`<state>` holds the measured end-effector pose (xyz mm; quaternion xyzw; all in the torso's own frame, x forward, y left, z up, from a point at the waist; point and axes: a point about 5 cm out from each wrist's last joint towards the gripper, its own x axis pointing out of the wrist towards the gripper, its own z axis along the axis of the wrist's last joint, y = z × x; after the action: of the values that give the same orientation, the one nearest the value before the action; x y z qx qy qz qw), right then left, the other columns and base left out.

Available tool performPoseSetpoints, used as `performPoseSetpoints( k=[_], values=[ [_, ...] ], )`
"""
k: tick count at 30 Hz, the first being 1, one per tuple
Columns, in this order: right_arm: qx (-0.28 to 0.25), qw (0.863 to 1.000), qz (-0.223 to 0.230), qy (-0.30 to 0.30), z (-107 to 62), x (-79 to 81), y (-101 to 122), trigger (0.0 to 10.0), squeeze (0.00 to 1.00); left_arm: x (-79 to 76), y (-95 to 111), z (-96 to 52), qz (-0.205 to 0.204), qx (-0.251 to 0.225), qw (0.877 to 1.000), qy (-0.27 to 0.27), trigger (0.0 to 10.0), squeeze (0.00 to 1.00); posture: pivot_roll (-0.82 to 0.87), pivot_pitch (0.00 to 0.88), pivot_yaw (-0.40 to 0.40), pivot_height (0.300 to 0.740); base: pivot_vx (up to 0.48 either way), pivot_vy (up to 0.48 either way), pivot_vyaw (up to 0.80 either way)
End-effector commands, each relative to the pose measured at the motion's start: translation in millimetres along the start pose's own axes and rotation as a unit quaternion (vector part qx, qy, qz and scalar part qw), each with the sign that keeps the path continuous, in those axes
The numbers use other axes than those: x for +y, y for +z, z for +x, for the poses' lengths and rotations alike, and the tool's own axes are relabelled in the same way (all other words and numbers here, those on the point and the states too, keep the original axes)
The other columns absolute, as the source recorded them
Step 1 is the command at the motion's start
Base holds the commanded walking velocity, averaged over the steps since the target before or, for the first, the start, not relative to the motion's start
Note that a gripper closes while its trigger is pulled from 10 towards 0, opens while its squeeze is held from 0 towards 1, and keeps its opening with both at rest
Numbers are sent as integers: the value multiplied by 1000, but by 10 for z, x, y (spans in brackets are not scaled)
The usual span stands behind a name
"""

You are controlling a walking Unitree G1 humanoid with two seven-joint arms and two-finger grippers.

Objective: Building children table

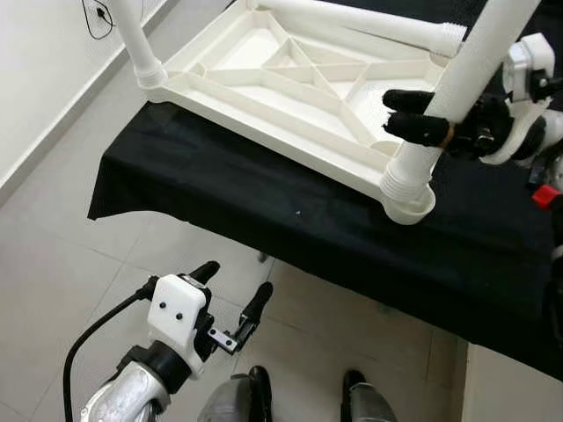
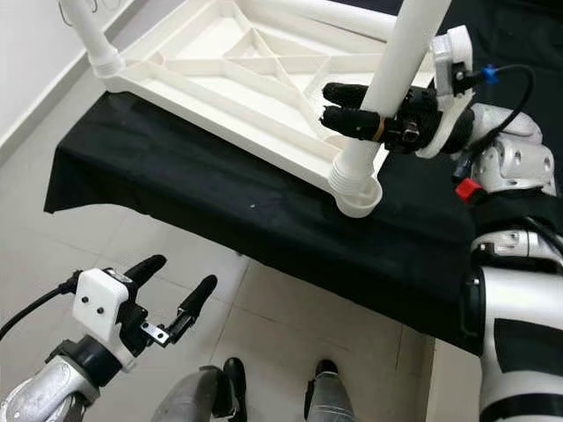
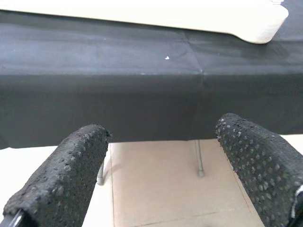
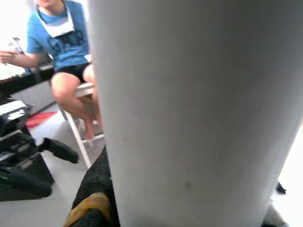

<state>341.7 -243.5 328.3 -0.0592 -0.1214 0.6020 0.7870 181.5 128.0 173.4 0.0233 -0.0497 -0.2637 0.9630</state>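
A white plastic children's table top [image 1: 290, 75] lies upside down on a bench draped in black cloth [image 1: 264, 211]. A white leg [image 1: 475, 61] stands tilted in the near right corner socket [image 1: 406, 195]. My right gripper [image 1: 413, 116] is shut on that leg just above the socket; the leg [image 4: 199, 113] is close up in the right wrist view. Another leg [image 1: 136, 40] stands in the near left corner, and a third [image 1: 369, 19] lies along the far edge. My left gripper [image 1: 233, 294] hangs open in front of the bench's front edge, over the floor, holding nothing.
The bench's front edge [image 3: 151, 75] and its thin metal legs [image 3: 199, 158] face my left gripper. Pale floor tiles [image 1: 70, 264] lie to the left and a white wall with a cable [image 1: 97, 18] beyond. A person in a blue shirt [image 4: 61, 33] sits on a stool.
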Motion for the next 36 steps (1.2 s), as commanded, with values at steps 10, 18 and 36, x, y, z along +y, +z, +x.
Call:
performPoseSetpoints(
  k=[10, 18, 36],
  values=[
    [-19, 999, -33, -25, -151, 31, -67, 10000, 0, 10, -7, -68, 4, 15, 1000, -9, 10000, 0, 118, 386, 120, 740, 0, 0, 0],
    [-7, 999, -38, -36, -259, 80, -74, 10000, 0, 19, -3, -79, 5, 18, 1000, -11, 10000, 0, 120, 388, 131, 740, 0, 0, 0],
    [49, 997, -44, 35, -152, 244, -78, 10000, 0, 11, 27, -62, 8, 7, 999, -31, 10000, 0, 112, 387, 135, 740, 0, 0, 0]
  ],
)
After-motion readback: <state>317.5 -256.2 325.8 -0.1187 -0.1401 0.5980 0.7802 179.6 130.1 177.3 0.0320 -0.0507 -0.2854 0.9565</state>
